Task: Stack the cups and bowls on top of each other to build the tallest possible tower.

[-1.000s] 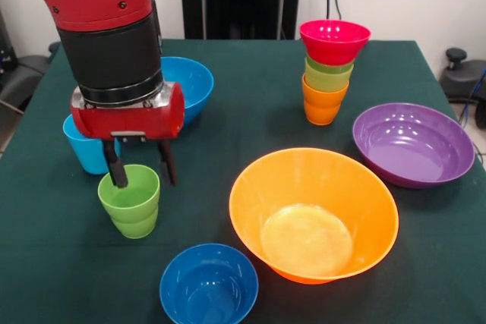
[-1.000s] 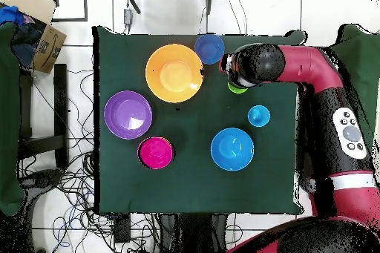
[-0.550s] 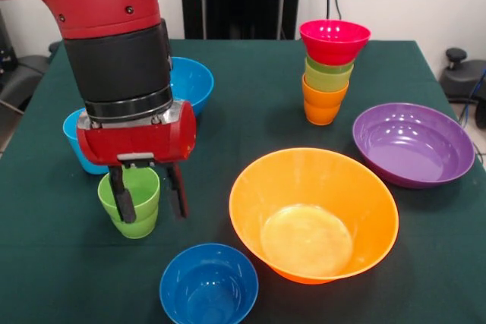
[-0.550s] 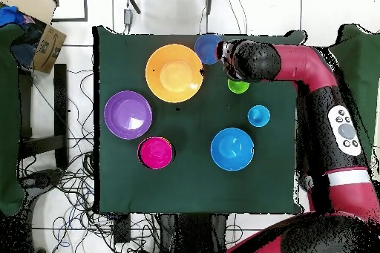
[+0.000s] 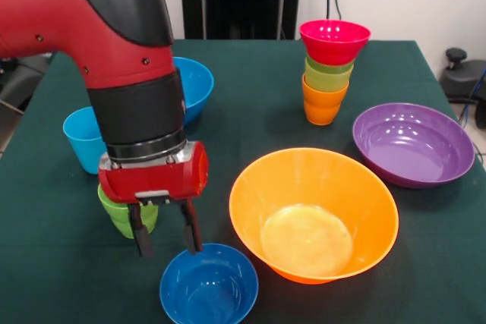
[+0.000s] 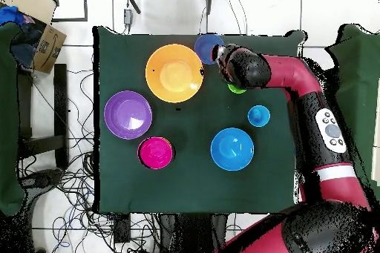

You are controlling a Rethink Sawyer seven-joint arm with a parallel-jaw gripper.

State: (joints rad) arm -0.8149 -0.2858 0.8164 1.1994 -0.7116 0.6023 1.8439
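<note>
My gripper (image 5: 167, 244) is open and empty. It hangs between the green stepped cup (image 5: 121, 216), half hidden behind it, and the small blue bowl (image 5: 209, 286) near the front edge. One fingertip (image 5: 193, 245) is at that bowl's far rim. From above, the gripper (image 6: 220, 56) sits beside the small blue bowl (image 6: 207, 45), with the green cup (image 6: 238, 88) by the wrist. The tower (image 5: 328, 73) has an orange cup lowest, two green-yellow cups and a red bowl on top (image 6: 156, 152). The light blue cup (image 5: 82, 138) stands alone.
A large orange bowl (image 5: 313, 187) fills the middle front. The purple bowl (image 5: 414, 142) lies at the right. A second blue bowl (image 5: 194, 81) is partly behind the arm. The overhead view shows a cardboard box (image 6: 46, 38) and cables off the table.
The gripper has moved from around the green stepped cup's rim toward the small blue bowl, staying open. The green cup stays on the table.
</note>
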